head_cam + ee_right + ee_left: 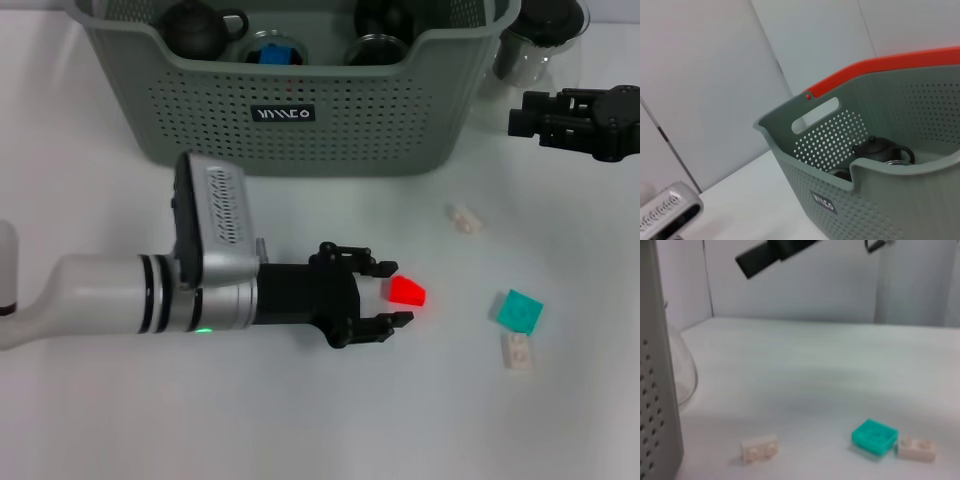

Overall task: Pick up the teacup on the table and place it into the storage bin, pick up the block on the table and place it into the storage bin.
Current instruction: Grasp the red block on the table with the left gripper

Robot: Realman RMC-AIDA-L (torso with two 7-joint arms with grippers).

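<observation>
Left end effector (392, 293) straddles one red block (407, 291); one teal block (519, 311), two white blocks (518, 351).

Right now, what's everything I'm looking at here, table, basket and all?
Storage bin: one, grey-green, at the table's far side.
Teapot: one, dark, inside the bin.
Blue block: one, inside the bin.
Glass jug: one, clear, right of the bin.
Red block: one, between the left gripper's fingers.
Teal block: one, on the table, right of the red one.
Cream bricks: two, one touching the teal block, one nearer the bin.
Table: one, white.
Left gripper: open around the red block.
Right gripper: black, near the jug.
</observation>
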